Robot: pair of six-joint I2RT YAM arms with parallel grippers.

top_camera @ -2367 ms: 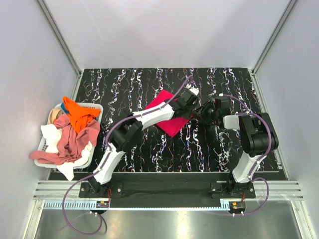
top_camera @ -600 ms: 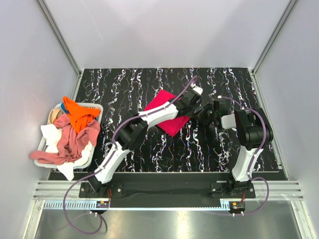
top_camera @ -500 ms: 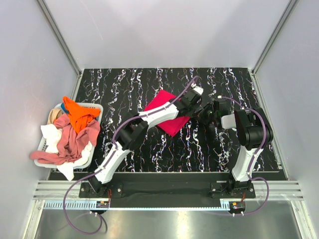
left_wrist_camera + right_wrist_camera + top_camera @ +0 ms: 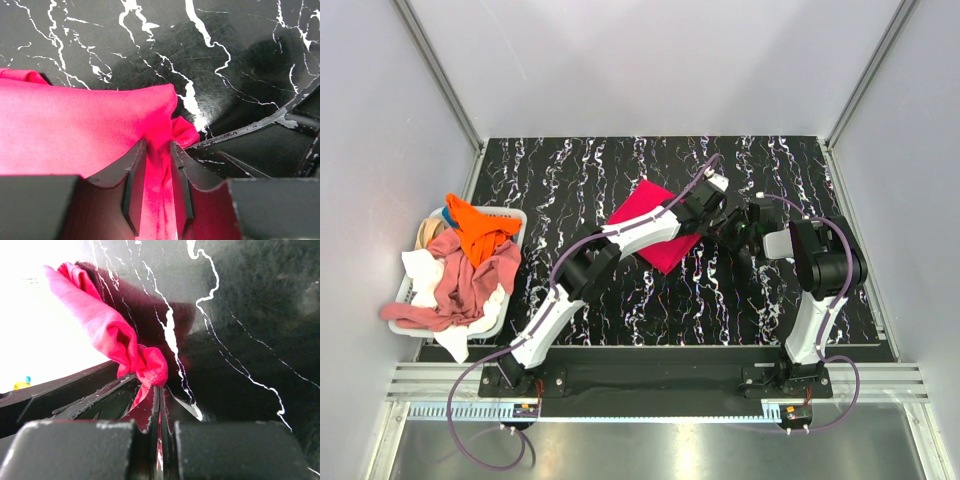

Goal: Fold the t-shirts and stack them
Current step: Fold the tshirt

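Note:
A bright pinkish-red t-shirt [image 4: 642,203] lies folded into a rectangle on the black marbled table [image 4: 620,300]. Both grippers meet at its right corner. My left gripper [image 4: 713,222] stands partly open, its fingers astride a raised ridge of the red cloth [image 4: 75,130]; the left gripper [image 4: 158,150] shows a gap with cloth in it. My right gripper [image 4: 728,232] is shut on the bunched tip of that corner [image 4: 150,367], seen pinched between the right gripper's [image 4: 161,392] fingers. More t-shirts, orange [image 4: 475,225], dusty pink [image 4: 470,280] and white [image 4: 420,270], are heaped at the left.
The heap sits in a white basket [image 4: 512,213] at the table's left edge, with cloth spilling over its rim. Grey walls and metal rails enclose the table. Both arms reach inward across the middle.
The left gripper has shifted slightly right along the shirt's corner and its jaws have closed in from a wider gap. The right gripper has closed on the corner.

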